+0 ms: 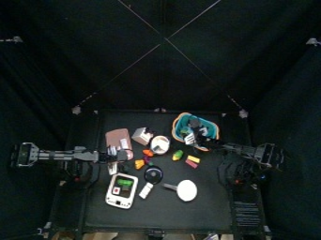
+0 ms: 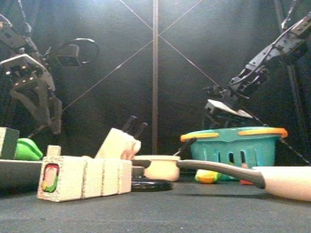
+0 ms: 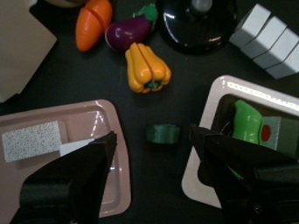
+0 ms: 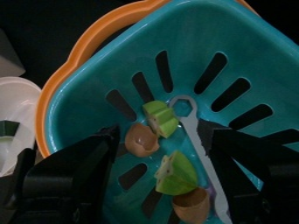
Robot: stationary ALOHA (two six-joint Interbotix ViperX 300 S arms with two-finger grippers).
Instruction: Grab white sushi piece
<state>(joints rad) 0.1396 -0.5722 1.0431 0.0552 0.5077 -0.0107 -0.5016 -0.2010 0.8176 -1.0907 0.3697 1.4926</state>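
A small black table holds toy food, and a black pot lid near its middle serves as the reference point here.

Far to the left of the lid, the left gripper (image 3: 152, 140) hangs above the table with its two black jaws spread wide and nothing between them. Below it, on the lid's left, lie two trays side by side. The pink tray (image 3: 70, 122) carries a white textured square. The white tray (image 3: 216, 96) carries a green item and, beside it, a sushi block with a red filling. A small dark green piece (image 3: 163, 133) lies on the table in the gap between the trays.

A yellow pepper (image 3: 146, 68) lies between the trays and the lid, with a purple eggplant (image 3: 126, 33) and an orange carrot (image 3: 93, 22) near it.

The white sushi piece (image 3: 271, 39) lies just beside the lid, on the side toward the table's front edge and well apart from both grippers. It is a pale, blocky bar scored into several square segments. From the front view, one end shows a spot of green and red filling.

To the right of the lid, toward the back, stands a teal basket (image 4: 233, 52) with slotted walls and an orange rim. The right gripper (image 4: 158, 140) hangs over it, jaws apart and pinching nothing, with green and brown toy pieces lying in the basket beneath.
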